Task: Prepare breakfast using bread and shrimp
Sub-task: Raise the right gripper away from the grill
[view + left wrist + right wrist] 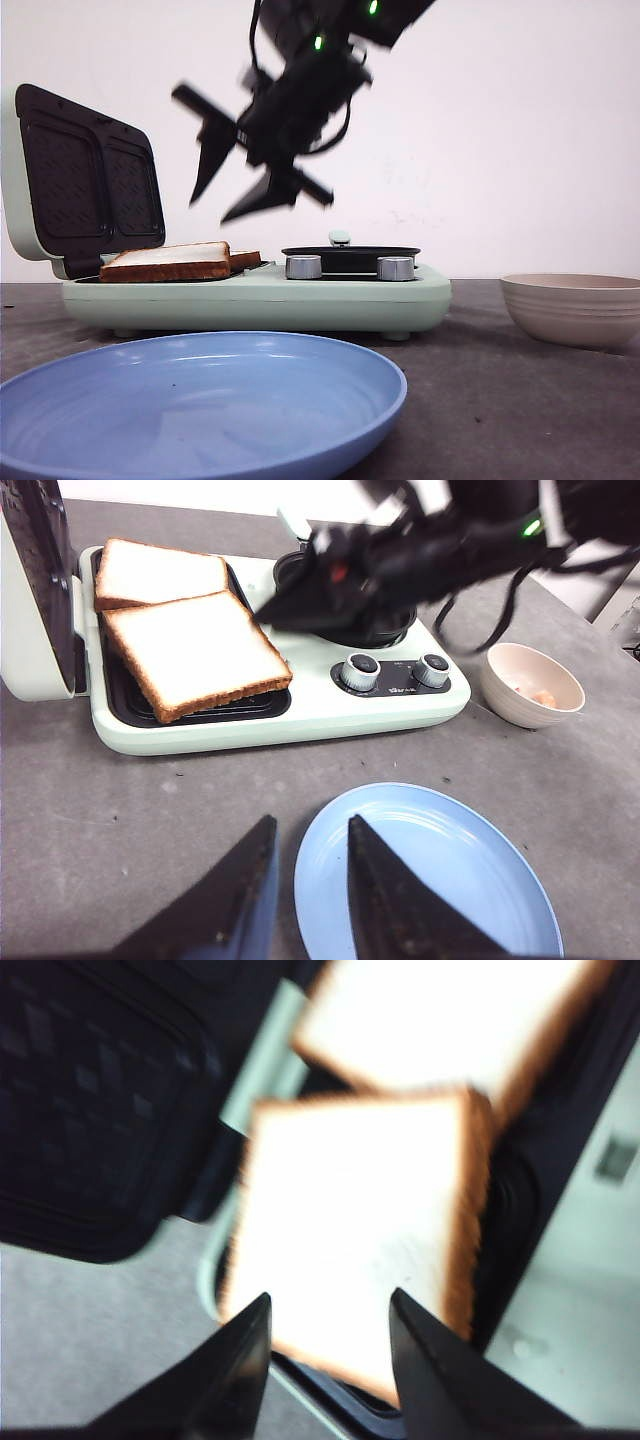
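Bread [195,655] slices overlap crookedly on the press; right gripper [238,178] hovers spread, empty. Risk: one finger snags both, dragging them off.

Right claw [243,170] raised, jaws apart; left claw [308,865] likewise.

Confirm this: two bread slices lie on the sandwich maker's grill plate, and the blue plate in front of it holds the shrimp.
Not quite. The blue plate is bare; the shrimp sit in the beige bowl, as the left wrist view shows. The two bread slices do lie on the grill plate.
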Controlling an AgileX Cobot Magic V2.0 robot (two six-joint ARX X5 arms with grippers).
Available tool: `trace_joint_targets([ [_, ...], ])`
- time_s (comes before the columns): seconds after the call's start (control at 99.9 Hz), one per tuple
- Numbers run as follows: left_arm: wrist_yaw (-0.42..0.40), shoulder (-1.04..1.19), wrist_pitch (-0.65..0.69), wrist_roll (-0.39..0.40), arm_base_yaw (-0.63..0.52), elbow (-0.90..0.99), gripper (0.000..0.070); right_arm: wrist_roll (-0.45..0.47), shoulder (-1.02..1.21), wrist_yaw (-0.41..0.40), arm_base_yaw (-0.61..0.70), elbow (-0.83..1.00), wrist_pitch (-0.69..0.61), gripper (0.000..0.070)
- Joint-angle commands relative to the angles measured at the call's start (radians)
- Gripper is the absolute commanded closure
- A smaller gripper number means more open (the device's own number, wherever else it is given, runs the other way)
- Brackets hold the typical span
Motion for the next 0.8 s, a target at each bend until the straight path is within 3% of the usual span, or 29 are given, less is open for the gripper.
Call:
trace_joint_targets([
  [0.0, -0.004, 0.001, 0.013, 0.016, 0.000, 0.003, 0.0617, -0.080, -0.042, 0.027, 0.000, 0.029, 0.006, 0.0474],
  [0.34, -0.008, 0.001, 0.021, 0.016, 0.000, 0.003, 0.0617, -0.345, -0.279, 0.208, -0.024, 0.029, -0.135, 0.0478],
  [0.551, -0.031, 0.001, 0.044, 0.018, 0.000, 0.003, 0.0617, -0.435, -0.428, 0.359, -0.034, 0.029, -0.313, 0.0693],
  [0.641, -0.033, 0.001, 0.056, 0.017, 0.000, 0.003, 0.0617, -0.438, -0.480, 0.409, -0.034, 0.027, -0.379, 0.0696],
  [0.791, -0.034, 0.001, 0.069, 0.016, 0.000, 0.003, 0.0617, -0.438, -0.552, 0.409, -0.034, 0.012, -0.413, 0.0695],
])
